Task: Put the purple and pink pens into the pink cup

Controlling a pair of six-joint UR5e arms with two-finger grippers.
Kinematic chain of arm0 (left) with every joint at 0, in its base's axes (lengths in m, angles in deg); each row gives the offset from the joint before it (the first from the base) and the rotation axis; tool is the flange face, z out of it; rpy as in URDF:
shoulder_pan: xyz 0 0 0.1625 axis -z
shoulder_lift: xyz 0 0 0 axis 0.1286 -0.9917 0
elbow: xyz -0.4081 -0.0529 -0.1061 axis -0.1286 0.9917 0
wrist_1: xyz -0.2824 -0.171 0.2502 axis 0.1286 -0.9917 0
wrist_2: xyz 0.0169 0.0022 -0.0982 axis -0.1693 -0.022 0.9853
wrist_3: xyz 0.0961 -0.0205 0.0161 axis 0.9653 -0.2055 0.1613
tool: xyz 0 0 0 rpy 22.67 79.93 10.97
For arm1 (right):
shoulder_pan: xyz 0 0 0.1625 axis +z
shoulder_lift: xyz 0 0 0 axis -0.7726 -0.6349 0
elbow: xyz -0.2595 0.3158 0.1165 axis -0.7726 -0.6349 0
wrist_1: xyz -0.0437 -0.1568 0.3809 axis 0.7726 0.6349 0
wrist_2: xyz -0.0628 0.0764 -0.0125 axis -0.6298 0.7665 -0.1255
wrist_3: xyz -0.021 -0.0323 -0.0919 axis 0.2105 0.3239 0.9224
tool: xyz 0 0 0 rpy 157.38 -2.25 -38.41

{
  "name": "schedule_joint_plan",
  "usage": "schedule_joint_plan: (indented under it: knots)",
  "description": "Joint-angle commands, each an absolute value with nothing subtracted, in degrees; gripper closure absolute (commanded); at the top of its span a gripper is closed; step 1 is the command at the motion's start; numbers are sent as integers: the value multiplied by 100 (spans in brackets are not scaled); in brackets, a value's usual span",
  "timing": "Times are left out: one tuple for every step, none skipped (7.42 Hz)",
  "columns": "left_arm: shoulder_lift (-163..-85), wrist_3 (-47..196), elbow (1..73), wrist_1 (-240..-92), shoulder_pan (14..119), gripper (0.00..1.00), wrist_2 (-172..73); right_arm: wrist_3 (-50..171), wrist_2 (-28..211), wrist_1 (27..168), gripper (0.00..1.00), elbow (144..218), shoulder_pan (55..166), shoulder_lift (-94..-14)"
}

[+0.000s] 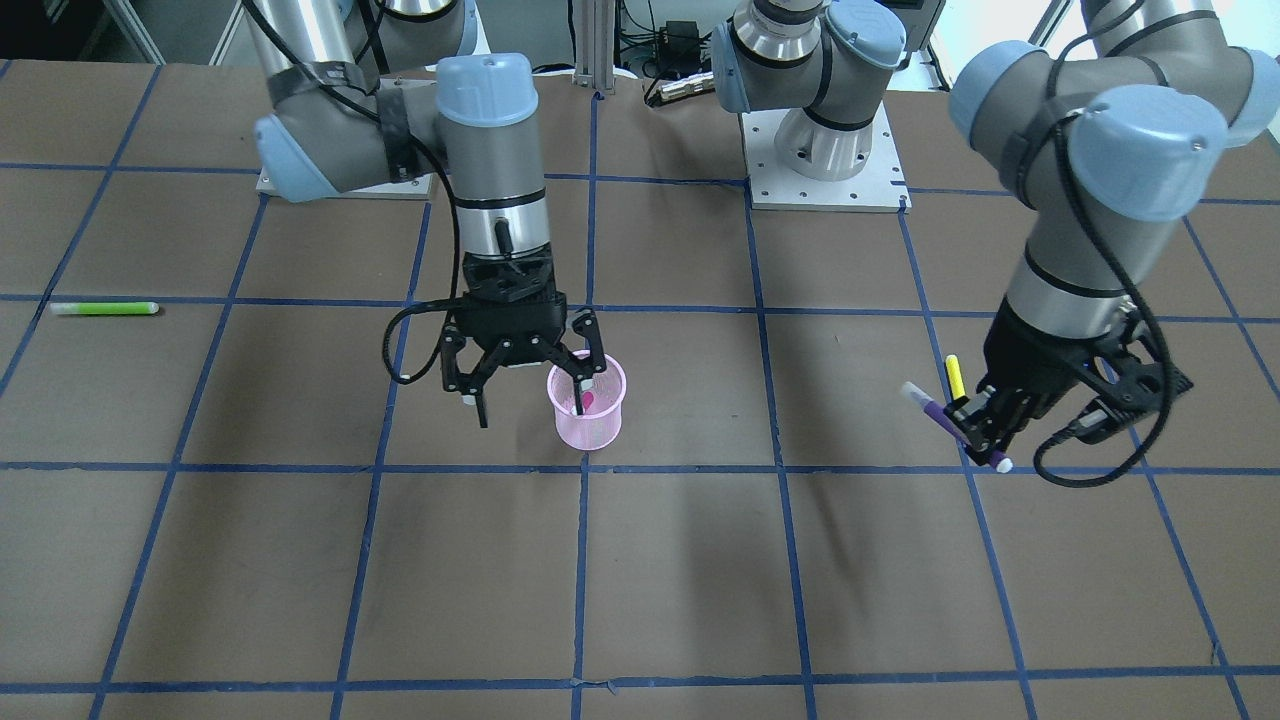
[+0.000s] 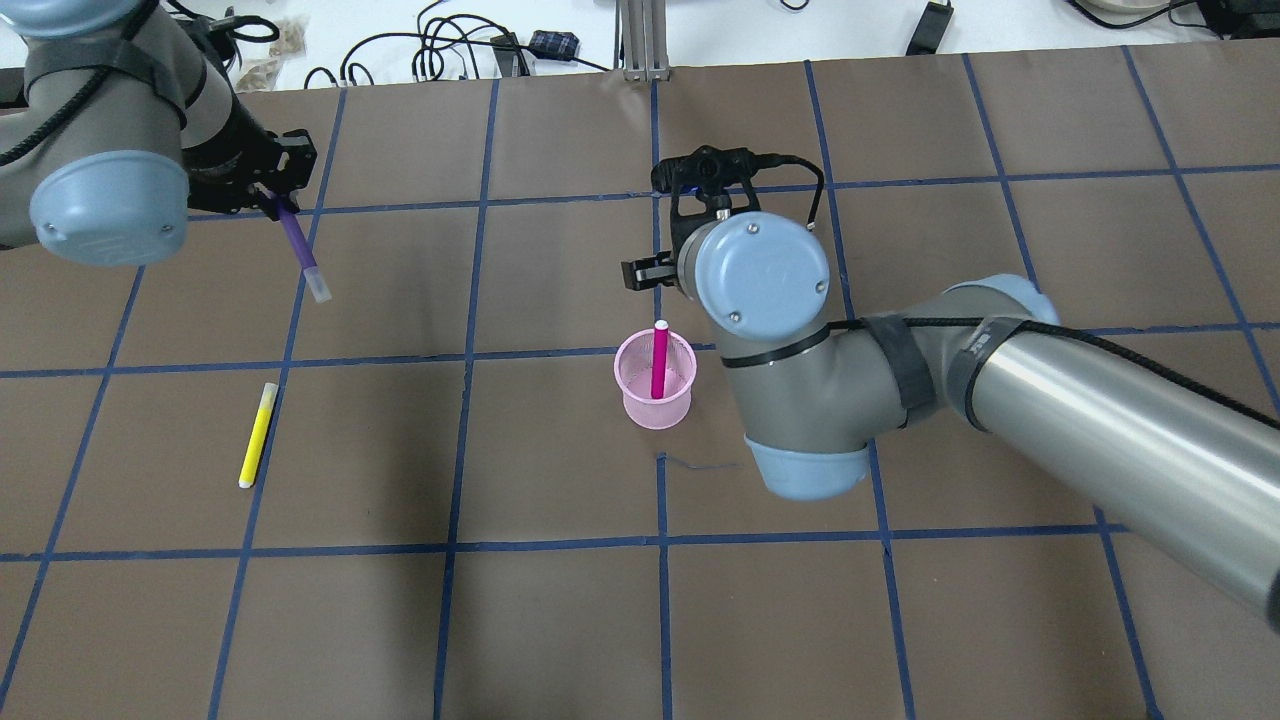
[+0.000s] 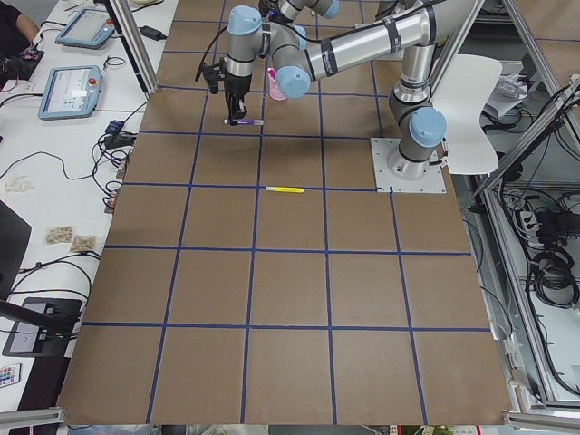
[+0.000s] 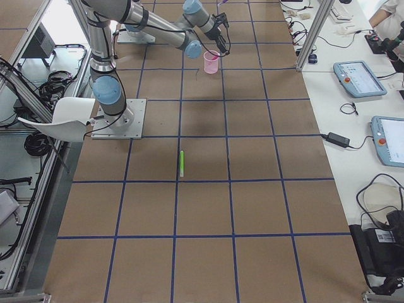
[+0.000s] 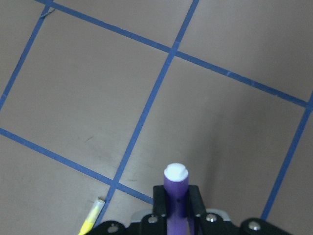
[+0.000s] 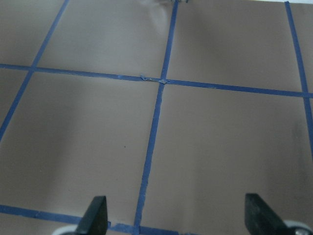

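Note:
The pink cup (image 1: pixel 587 418) stands upright near the table's middle and also shows in the overhead view (image 2: pixel 655 398). The pink pen (image 2: pixel 659 360) stands inside it, white tip up. My right gripper (image 1: pixel 532 405) is open and empty high above the table, off to the cup's side; the right wrist view shows the fingers (image 6: pixel 95 218) spread wide over bare table. My left gripper (image 1: pixel 985 425) is shut on the purple pen (image 1: pixel 940 418) and holds it slanted above the table, far to the cup's side. The pen also shows in the overhead view (image 2: pixel 298 243) and in the left wrist view (image 5: pixel 175 193).
A yellow pen (image 2: pixel 257 435) lies on the table near the left gripper and also shows in the front view (image 1: pixel 954 376). A green pen (image 1: pixel 105 308) lies far out on the right arm's side. The arm base plates (image 1: pixel 825 185) sit at the robot's edge of the table.

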State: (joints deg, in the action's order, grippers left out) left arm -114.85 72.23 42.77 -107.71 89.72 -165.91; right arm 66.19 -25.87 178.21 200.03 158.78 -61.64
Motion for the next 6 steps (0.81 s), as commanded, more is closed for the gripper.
schedule_joint_plan:
  knots:
    - [-11473, 5986, 4293, -10425, 9884, 100, -16639, 6940, -2223, 15695, 0, 19538, 14811, -6800]
    - [-11508, 5572, 4302, -10275, 10271, 100, -16752, 7212, -1909, 14747, 0, 19372, 14423, -7047]
    - [-11570, 5011, 4320, -10091, 10771, 100, -17197, 7241, -1854, 13859, 0, 19057, 14219, -7154]
    - [-11614, 4622, 4346, -9863, 11246, 100, -17463, 7250, -1862, 13041, 0, 18610, 14174, -7155]
    - [-11684, 3992, 4407, -9747, 11590, 100, -17587, 7389, -1871, 12319, 0, 18153, 14147, -7146]
    - [-11772, 3524, 4434, -9738, 11863, 100, -17606, 7738, -1941, 11712, 0, 17861, 14156, -7163]
